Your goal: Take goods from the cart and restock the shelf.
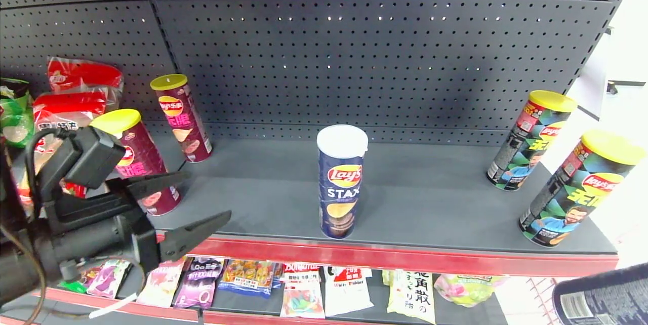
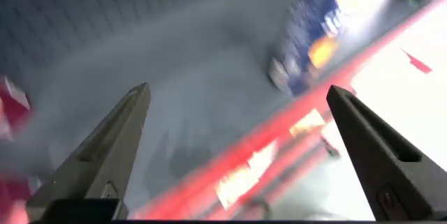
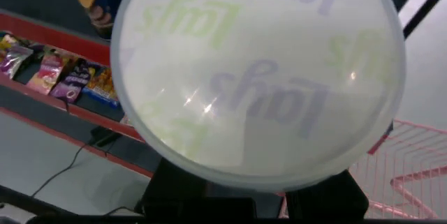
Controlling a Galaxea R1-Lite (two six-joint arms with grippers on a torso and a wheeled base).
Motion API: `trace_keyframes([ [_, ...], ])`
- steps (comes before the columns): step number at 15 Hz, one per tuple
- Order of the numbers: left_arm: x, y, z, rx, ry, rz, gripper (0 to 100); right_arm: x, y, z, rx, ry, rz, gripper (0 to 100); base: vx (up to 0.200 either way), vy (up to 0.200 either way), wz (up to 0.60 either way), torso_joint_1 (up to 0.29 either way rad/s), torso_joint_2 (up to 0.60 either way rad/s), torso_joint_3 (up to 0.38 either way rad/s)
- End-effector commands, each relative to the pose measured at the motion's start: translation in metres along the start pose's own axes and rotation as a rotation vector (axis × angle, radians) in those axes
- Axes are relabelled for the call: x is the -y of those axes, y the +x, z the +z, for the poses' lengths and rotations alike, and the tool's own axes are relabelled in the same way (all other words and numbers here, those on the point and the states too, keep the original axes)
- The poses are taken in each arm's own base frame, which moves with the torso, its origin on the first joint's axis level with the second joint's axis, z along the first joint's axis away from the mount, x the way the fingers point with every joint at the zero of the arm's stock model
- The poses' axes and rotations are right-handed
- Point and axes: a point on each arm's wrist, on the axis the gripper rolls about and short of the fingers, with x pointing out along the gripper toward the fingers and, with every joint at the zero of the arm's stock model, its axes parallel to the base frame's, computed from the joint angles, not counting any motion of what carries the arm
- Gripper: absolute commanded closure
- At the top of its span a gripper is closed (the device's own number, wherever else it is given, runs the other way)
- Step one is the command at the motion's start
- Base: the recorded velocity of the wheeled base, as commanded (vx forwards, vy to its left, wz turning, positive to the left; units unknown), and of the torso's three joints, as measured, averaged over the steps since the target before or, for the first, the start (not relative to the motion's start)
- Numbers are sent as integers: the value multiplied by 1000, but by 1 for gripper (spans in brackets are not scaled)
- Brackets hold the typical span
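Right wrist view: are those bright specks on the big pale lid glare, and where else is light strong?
Right wrist view: yes, small glints sit on the lid of the can. Head view: the area right of the shelf washes out to white, while the pegboard stays dark, light pinpricks showing through some holes. Left wrist view: the floor past the shelf's red edge is glaring white.
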Motion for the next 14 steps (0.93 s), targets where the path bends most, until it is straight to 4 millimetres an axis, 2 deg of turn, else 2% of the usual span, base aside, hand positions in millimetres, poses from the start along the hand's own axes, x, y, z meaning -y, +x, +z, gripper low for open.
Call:
trace_keyframes([
  [1, 31, -66, -7, -10, -8, 0, 0, 1, 46, 45, -115, -46, 145, 100, 0, 0, 0, 0, 0, 0],
  [3, 44, -93, -19, -49, -25, -5, 0, -5, 68, 61, -154, -69, 218, 100, 0, 0, 0, 0, 0, 0],
  [4, 51, -109, -29, -70, -31, 0, 0, -9, 88, 72, -187, -79, 243, 100, 0, 0, 0, 0, 0, 0],
  [6, 58, -123, -39, -89, -33, 37, 0, -12, 120, 86, -201, -78, 245, 100, 0, 0, 0, 0, 0, 0],
  [8, 62, -135, -46, -86, -27, 97, 0, -17, 171, 101, -163, -88, 250, 100, 0, 0, 0, 0, 0, 0],
  [9, 63, -137, -47, -84, -26, 103, 0, -20, 184, 101, -178, -96, 262, 100, 0, 0, 0, 0, 0, 0],
  [10, 64, -138, -48, -83, -25, 111, 0, -27, 209, 104, -203, -108, 297, 100, 0, 0, 0, 0, 0, 0],
  [11, 64, -138, -48, -82, -27, 110, 0, -30, 220, 105, -214, -110, 302, 100, 0, 0, 0, 0, 0, 0],
  [13, 63, -138, -47, -80, -29, 108, 0, -36, 257, 111, -227, -113, 305, 100, 0, 0, 0, 0, 0, 0],
  [14, 64, -138, -47, -79, -29, 110, 0, -37, 268, 113, -228, -117, 307, 100, 0, 0, 0, 0, 0, 0],
])
